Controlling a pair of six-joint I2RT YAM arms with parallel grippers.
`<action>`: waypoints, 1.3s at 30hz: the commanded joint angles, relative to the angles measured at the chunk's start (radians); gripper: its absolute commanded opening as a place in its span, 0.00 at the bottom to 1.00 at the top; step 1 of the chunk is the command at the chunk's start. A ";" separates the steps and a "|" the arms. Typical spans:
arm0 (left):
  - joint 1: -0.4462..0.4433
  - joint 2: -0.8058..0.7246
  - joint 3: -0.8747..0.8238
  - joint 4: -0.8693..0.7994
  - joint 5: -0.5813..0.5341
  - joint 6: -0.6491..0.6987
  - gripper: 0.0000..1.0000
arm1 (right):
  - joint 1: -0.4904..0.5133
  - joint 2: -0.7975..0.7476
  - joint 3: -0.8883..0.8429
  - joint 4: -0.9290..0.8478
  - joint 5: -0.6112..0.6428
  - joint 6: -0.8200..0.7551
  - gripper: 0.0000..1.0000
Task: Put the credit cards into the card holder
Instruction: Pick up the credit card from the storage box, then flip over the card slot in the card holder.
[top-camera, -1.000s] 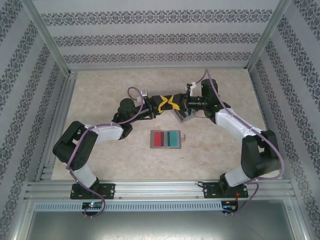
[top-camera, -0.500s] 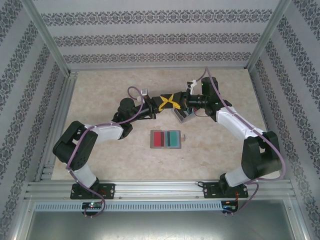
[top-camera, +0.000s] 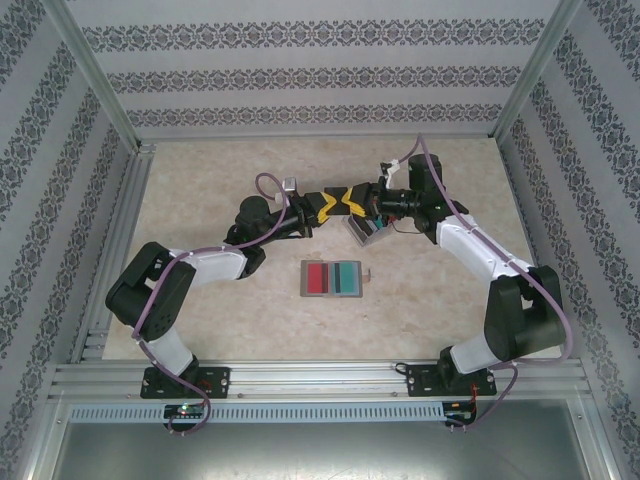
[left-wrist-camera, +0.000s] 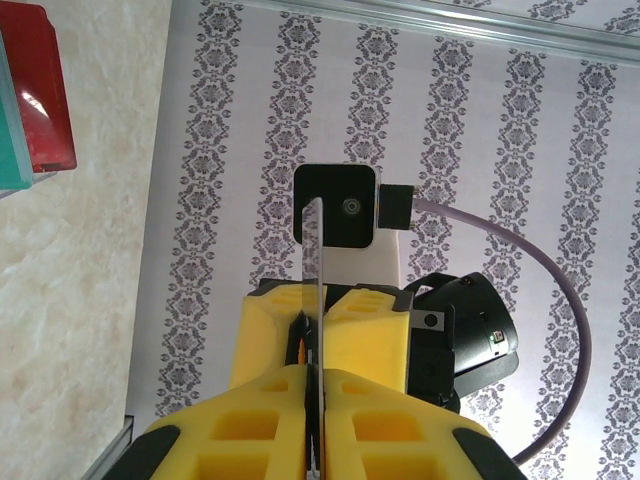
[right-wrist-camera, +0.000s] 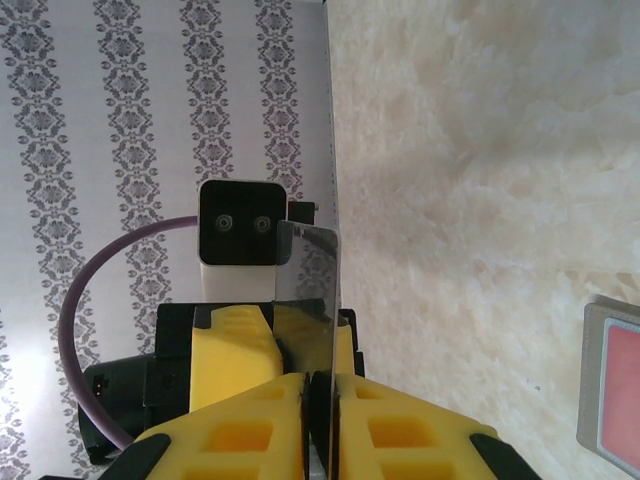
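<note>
Card holder (top-camera: 304, 280) lies open and flat on the table (top-camera: 200, 180), a grey case with 2 panels side by side. Red card (top-camera: 319, 278) sits on its left panel and teal card (top-camera: 347, 277) on its right panel, each nearly covering its panel, with a grey rim showing around them.

The 3rd card, dark grey card (right-wrist-camera: 312, 290), is thin and glossy. It shows edge-on in both wrist views and mirrors some yellow in the right wrist view. It is held clear of the table on the far side of the card holder, just right of the holder's middle.

Left gripper (left-wrist-camera: 312, 410) has its yellow fingers clamped tight on one end of the dark grey card. Right gripper (right-wrist-camera: 322, 420) is closing on the opposite end, so the 2 grippers meet tip to tip with the card between them.

The left arm comes in from left of the card holder, elbow bent low and forearm roughly level. The right arm comes in from right of the holder, forearm sloping up to its wrist. Both wrists are rolled on their sides.
</note>
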 joint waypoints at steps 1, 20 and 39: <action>0.004 -0.024 0.021 0.146 -0.006 -0.018 0.12 | -0.021 -0.009 -0.024 -0.039 0.047 -0.009 0.11; 0.004 -0.293 0.071 -0.885 -0.138 0.513 0.80 | -0.007 -0.241 -0.217 -0.133 0.414 0.387 0.00; -0.023 -0.290 -0.007 -1.212 -0.252 0.807 0.80 | 0.181 -0.235 -0.228 -0.446 0.651 -0.485 0.00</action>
